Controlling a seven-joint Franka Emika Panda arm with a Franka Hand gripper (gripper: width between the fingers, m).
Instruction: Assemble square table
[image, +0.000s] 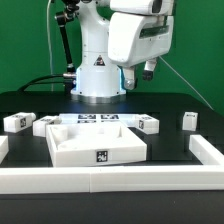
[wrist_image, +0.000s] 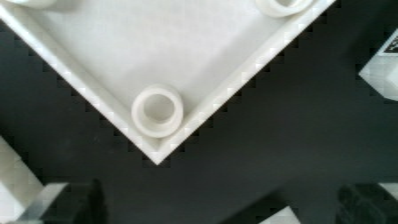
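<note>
The square table's top is a white slab (image: 95, 140) with a raised rim, lying flat in the middle of the black table, with a tag (image: 101, 155) on its near edge. In the wrist view one corner of the slab (wrist_image: 107, 50) fills the picture, with a round socket (wrist_image: 157, 108) near the tip. White tagged legs lie at the exterior view's left (image: 17, 122) and right (image: 148, 124), (image: 188, 120). My gripper (image: 137, 75) hangs high above the slab's far right side. It is open and empty (wrist_image: 217, 208), with its dark fingers (wrist_image: 75, 205) wide apart.
The marker board (image: 97, 121) lies flat behind the slab, in front of the robot base (image: 97, 75). A long white rail (image: 110, 182) borders the black surface at the front and right. A white tagged piece (wrist_image: 382, 65) shows at the wrist view's edge.
</note>
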